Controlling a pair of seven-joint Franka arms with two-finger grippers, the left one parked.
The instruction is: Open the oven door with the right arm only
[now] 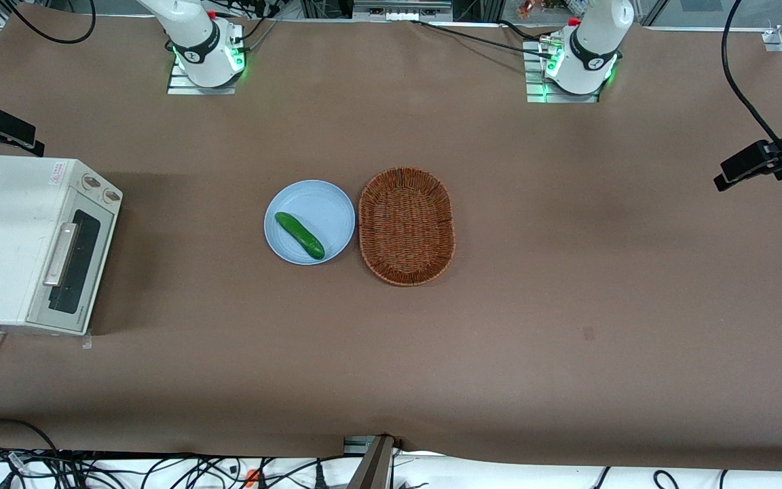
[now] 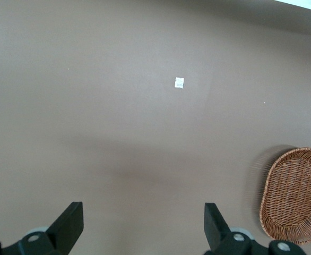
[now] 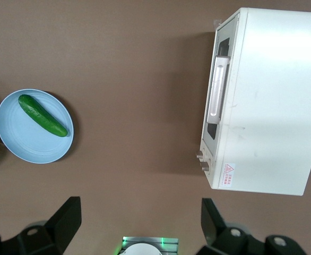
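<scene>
The toaster oven (image 1: 21, 241) is seen at the working arm's end of the table (image 1: 567, 305), and its oven door (image 1: 73, 261) is shut flat against the cream body, the silver bar handle (image 1: 60, 254) lying across the dark glass window. The two round knobs (image 1: 101, 188) are set on the panel beside the door, farther from the front camera. In the right wrist view the door (image 3: 217, 95) is viewed from high above, with the gripper (image 3: 137, 226) held well up over the table and apart from the oven, above bare brown surface between oven and plate. Its two black fingers (image 3: 65, 220) are spread wide, and nothing is held between them. The base and gripper fingers of the right arm (image 1: 201, 41) are caught by the front camera. Mid-table, a blue plate (image 1: 337, 204) is found with a cucumber (image 1: 299, 235) lying on it, and a wicker basket (image 1: 406, 225) just beside the plate, toward the parked arm's end.
</scene>
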